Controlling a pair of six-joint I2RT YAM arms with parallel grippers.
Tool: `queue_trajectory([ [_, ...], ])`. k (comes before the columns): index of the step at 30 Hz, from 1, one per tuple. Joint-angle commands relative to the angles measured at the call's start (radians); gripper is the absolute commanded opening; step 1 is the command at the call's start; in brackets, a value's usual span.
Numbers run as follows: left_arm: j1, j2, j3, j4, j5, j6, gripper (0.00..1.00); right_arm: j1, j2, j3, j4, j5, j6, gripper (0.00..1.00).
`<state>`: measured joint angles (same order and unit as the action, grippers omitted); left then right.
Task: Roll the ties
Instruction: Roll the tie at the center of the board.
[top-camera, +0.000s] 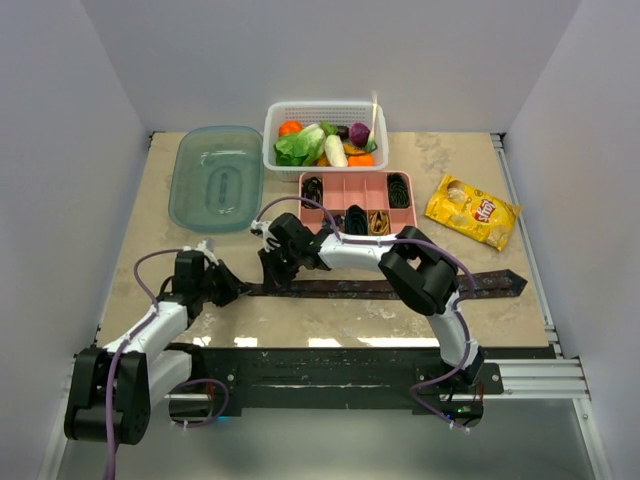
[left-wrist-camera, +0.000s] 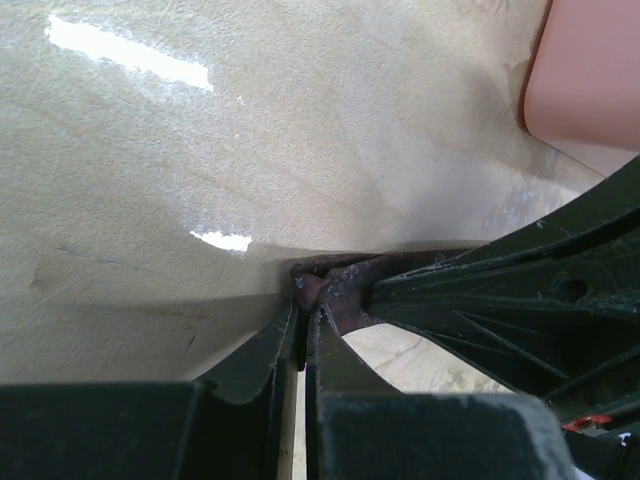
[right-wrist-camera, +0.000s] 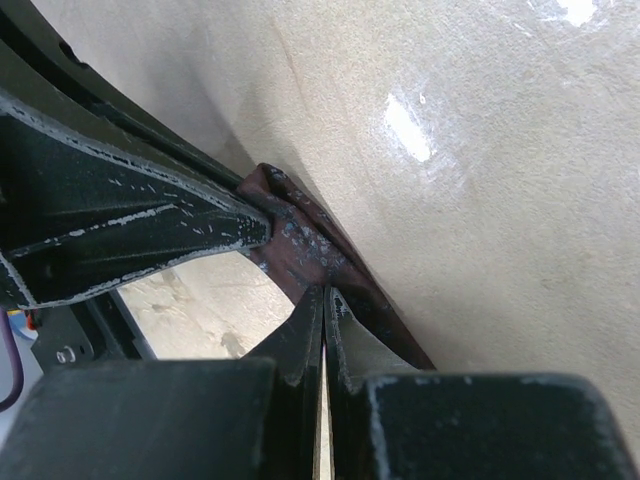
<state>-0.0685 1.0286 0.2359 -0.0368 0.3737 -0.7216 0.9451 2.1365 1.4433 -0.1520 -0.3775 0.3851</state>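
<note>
A long dark brown-maroon tie (top-camera: 400, 288) lies flat across the table, its pointed wide end at the right. Both grippers meet at its narrow left end. My left gripper (top-camera: 238, 289) is shut on the crumpled tip of the tie (left-wrist-camera: 322, 284), the jaws nearly touching. My right gripper (top-camera: 272, 272) reaches across from the right and is shut on the same end of the tie (right-wrist-camera: 300, 245), just beside the left fingers (right-wrist-camera: 130, 215). The right fingers (left-wrist-camera: 500, 290) show in the left wrist view. Rolled black ties (top-camera: 312, 187) and a gold coil (top-camera: 379, 222) sit in a pink tray.
The pink compartment tray (top-camera: 304, 205) stands behind the grippers, its corner (left-wrist-camera: 590, 80) in the left wrist view. A white basket (top-camera: 270, 140) of vegetables is at the back, a clear blue-green lid (top-camera: 216, 177) at back left, a yellow chip bag (top-camera: 472, 210) at right.
</note>
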Motion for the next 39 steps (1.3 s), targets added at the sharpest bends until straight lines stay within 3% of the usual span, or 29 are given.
queue_trajectory([
  [1,-0.004,-0.027,0.062,-0.043,-0.033,0.019,0.0,-0.008,-0.076,0.006,-0.047,0.077,-0.008,0.0],
  [15,-0.005,-0.067,0.157,-0.172,-0.052,0.031,0.0,0.007,-0.044,0.045,-0.064,0.127,-0.023,0.0],
  [39,-0.005,-0.101,0.194,-0.179,0.054,0.056,0.0,0.049,0.068,0.068,0.104,0.092,0.097,0.0],
])
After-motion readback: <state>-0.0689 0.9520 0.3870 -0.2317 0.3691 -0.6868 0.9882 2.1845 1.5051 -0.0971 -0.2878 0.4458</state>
